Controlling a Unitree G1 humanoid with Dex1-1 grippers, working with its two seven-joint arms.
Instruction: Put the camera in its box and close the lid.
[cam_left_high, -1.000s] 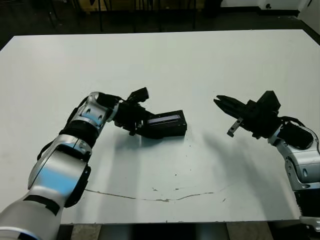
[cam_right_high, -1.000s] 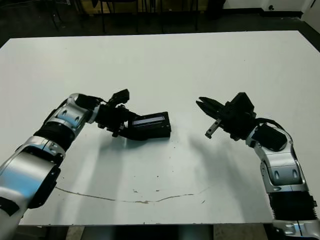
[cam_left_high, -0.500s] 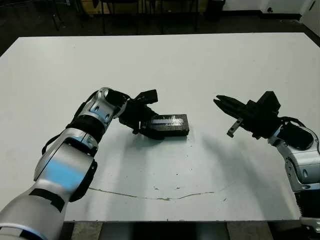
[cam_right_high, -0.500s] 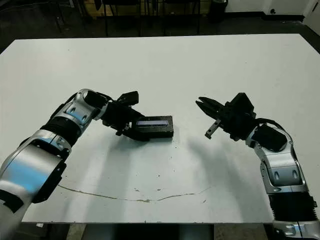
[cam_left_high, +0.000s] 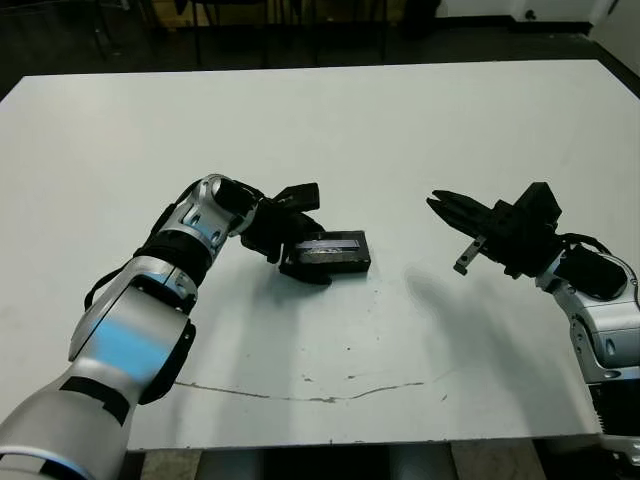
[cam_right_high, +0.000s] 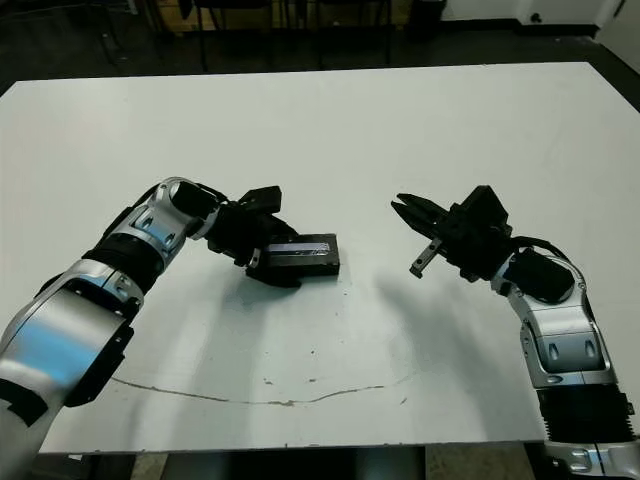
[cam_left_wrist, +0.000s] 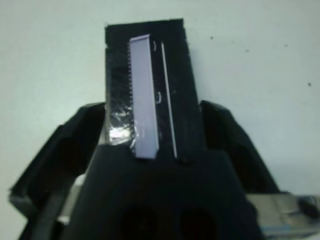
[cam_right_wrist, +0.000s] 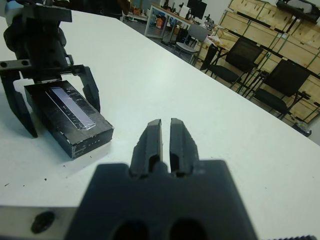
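The black box lies flat on the table left of centre, with the lid, black with a pale stripe, closed on top of it. The camera is hidden. My left gripper is open and straddles the box's near end, one finger on each long side, close to the walls. My right gripper hovers shut above the table, well to the right of the box and pointing toward it, with nothing in it. The right wrist view shows the box with the left gripper over it.
A thin dark crack line runs across the white table near its front edge. Chairs and wooden crates stand beyond the table's far side. Bare table lies between the box and my right gripper.
The box was tilted in the left gripper a second ago; now it sits flat on the table. The left fingers have spread a little. The right arm has not moved.
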